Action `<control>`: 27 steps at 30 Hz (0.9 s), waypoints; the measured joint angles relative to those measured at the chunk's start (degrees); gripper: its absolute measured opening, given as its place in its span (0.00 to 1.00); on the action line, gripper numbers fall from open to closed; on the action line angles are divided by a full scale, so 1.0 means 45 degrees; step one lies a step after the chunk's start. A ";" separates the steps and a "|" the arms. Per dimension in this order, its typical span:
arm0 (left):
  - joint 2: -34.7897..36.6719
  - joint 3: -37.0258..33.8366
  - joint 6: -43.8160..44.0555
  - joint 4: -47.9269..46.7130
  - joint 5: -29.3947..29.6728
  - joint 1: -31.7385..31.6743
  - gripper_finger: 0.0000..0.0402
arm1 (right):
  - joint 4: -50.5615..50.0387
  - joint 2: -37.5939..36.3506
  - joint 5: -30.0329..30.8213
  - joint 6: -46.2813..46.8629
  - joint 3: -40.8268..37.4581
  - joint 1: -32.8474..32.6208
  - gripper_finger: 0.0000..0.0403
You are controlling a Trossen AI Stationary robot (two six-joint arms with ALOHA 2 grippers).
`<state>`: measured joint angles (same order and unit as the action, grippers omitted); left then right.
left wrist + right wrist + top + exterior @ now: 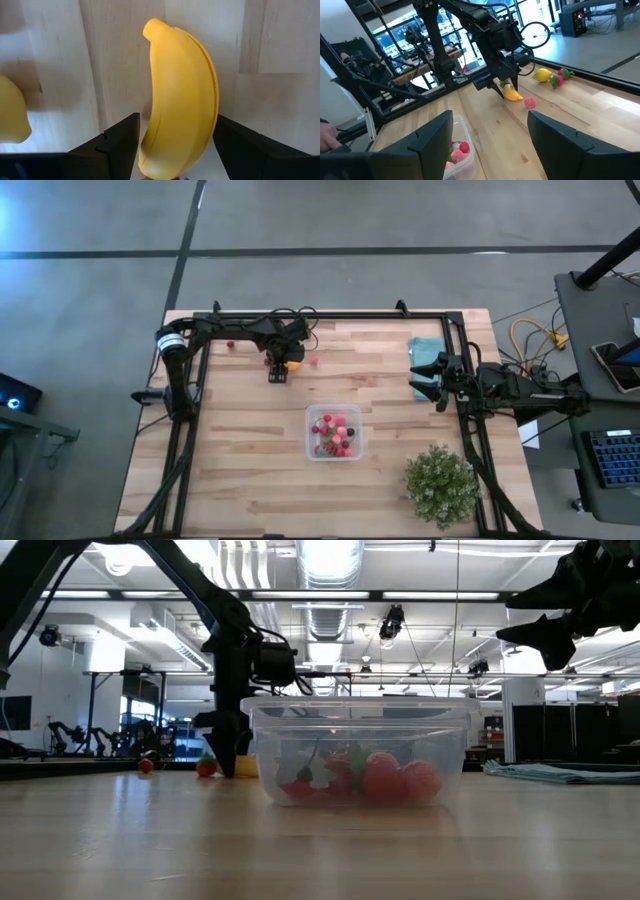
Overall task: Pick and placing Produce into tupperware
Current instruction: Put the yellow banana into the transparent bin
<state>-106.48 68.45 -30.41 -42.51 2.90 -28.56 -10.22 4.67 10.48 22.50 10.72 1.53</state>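
So there's a pale wooden desk (250,470) with a clear squarish plastic tupperware (334,434) mid-desk, already holding red and pink berries. The left hand (277,373) is down at the far side, fingers apart around a curved yellow plastic banana (177,100) lying on the desk. I'd close on its thick middle before lifting. The right hand (428,379) waits open by the right edge.

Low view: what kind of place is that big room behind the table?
Probably a robotics lab or workshop. Bare ceiling ducts and strip lights hang overhead, more robot arms stand on benches far off, and a keyboard sits beside the table.
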 joint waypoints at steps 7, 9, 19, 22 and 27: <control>0.0000 0.0005 0.0008 0.0000 -0.0008 0.0015 0.46 | 0.0000 0.0000 0.0000 0.0000 0.0000 0.0002 0.63; 0.0000 0.0003 0.0187 -0.0011 -0.0019 0.0034 0.43 | 0.0000 0.0000 0.0000 0.0000 0.0000 0.0001 0.63; 0.1242 0.0747 0.2710 0.0002 -0.1423 0.1043 0.36 | 0.0000 0.0000 0.0000 0.0000 -0.0003 -0.0001 0.61; 0.2093 0.1094 0.3578 0.0081 -0.1788 0.1875 0.36 | 0.0000 0.0000 0.0000 0.0000 -0.0005 0.0002 0.62; 0.3314 0.1266 0.5172 0.0759 -0.2298 0.3838 0.36 | 0.0000 -0.0010 -0.0001 0.0000 -0.0005 0.0001 0.62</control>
<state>-91.56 74.15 -7.13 -39.10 -7.45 -11.28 -10.22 4.62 10.47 22.50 10.70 1.53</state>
